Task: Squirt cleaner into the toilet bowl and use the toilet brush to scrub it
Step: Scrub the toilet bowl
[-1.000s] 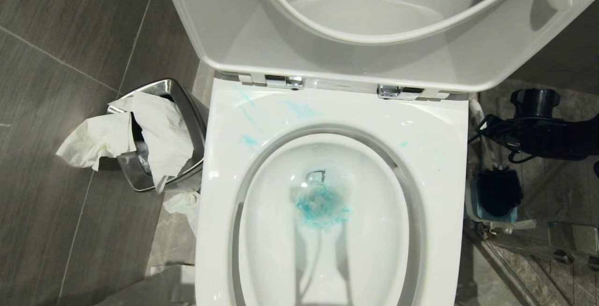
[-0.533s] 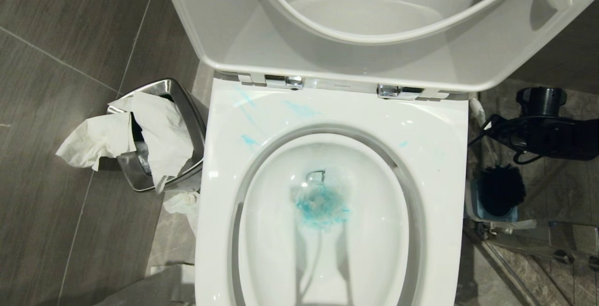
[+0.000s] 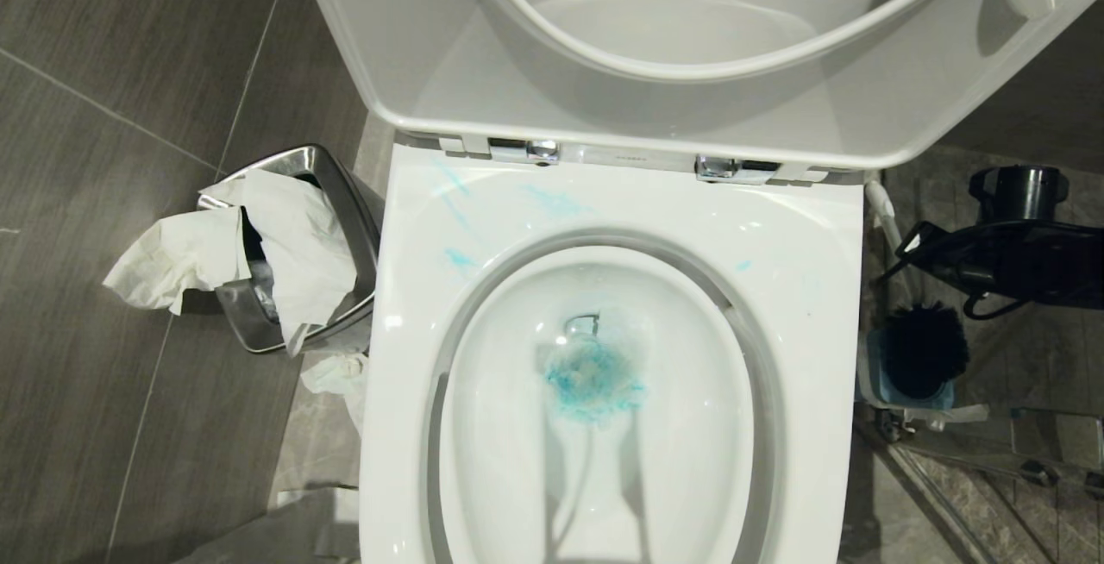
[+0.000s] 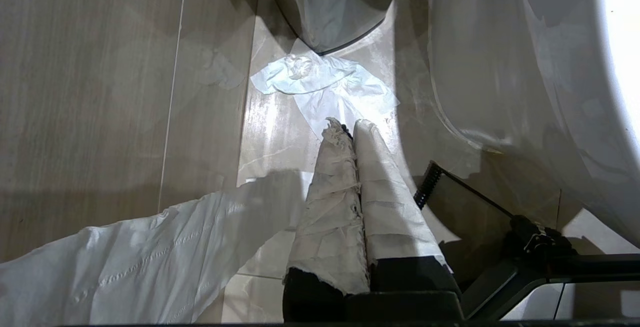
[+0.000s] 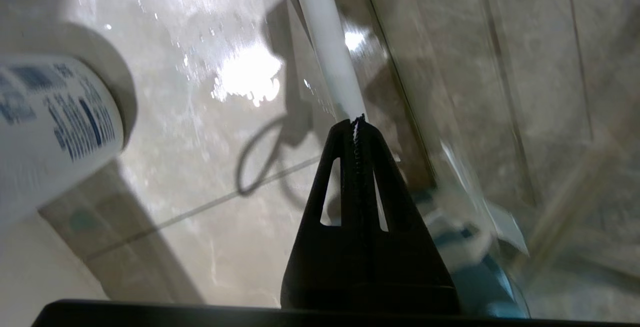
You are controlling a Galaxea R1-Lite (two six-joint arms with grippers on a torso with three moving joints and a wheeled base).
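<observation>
Cleaner (image 3: 593, 385) is clouding the water in the bowl (image 3: 828, 305), smears on its rim. Brush (image 3: 921, 350) is sitting in its holder (image 3: 873, 366) right of the bowl. I'm seeing the right gripper (image 5: 356, 123) fingers pressed together beside the handle, gripping nothing; left gripper (image 4: 348, 129) fingers closed, empty, above the floor (image 4: 100, 92).

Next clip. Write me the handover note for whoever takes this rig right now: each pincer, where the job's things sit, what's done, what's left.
Left pincer: shut, empty, parked low over the floor beside the toilet.
Right pincer: shut, empty, close to the toilet brush handle, right of the toilet bowl.
Brush head sits in its holder on the floor.
Done: cleaner tints the water blue, with smears on the rim.
Left: grip the brush, scrub the bowl.
</observation>
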